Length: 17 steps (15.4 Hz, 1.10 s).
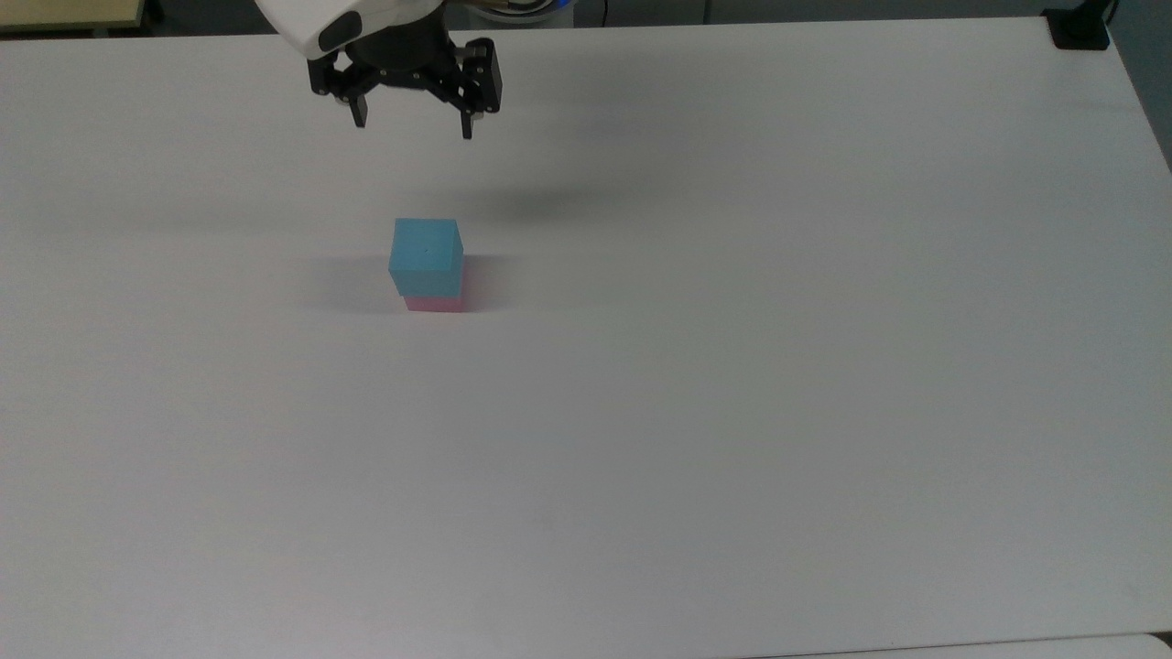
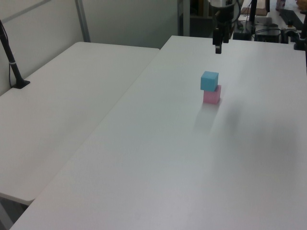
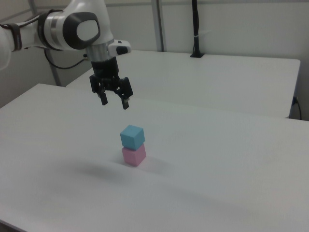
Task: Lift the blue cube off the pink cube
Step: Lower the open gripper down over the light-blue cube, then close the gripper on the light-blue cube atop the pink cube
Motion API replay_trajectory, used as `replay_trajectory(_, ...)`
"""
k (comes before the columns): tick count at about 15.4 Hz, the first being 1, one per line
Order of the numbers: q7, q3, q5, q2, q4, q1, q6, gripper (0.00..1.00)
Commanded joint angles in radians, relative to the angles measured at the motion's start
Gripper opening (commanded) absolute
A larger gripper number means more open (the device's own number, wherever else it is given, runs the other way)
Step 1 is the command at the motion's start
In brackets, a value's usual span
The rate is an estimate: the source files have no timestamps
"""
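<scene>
**Above the stack, nothing gripped**

On the white table [image 1: 732, 412], the blue cube [image 1: 427, 257] sits on the pink cube [image 1: 436, 303], a bit skewed and overhanging toward the top view's left. My gripper [image 1: 414, 126] hangs in the air, clear of both cubes, toward the table's far edge in the top view. Fingers [image 1: 467, 124] spread wide and pointing down, holding nothing. In the right view I'm up and to the left of the stack [image 3: 114, 103]. A second white table [image 2: 62, 110] stands beside this one in the left view.

White tables [image 2: 72, 110] (pale wall [image 2: 129, 19] behind).
</scene>
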Motion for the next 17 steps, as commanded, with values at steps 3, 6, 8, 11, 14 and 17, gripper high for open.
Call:
replay_trajectory(3,0.002,0.005,-0.005,0.132,0.024,-0.01,0.155,1.0)
replay_trajectory(6,-0.016,0.005,-0.011,0.171,0.007,-0.008,0.178,1.0)
replay_trajectory(8,-0.016,0.005,-0.014,0.207,0.007,-0.008,0.206,1.0)
replay_trajectory(11,-0.024,0.007,-0.046,0.241,0.004,-0.01,0.215,1.0)
replay_trajectory(14,-0.064,0.007,-0.049,0.241,-0.025,-0.01,0.215,1.0)
replay_trajectory(17,-0.065,0.007,-0.045,0.24,-0.036,-0.01,0.229,0.6)
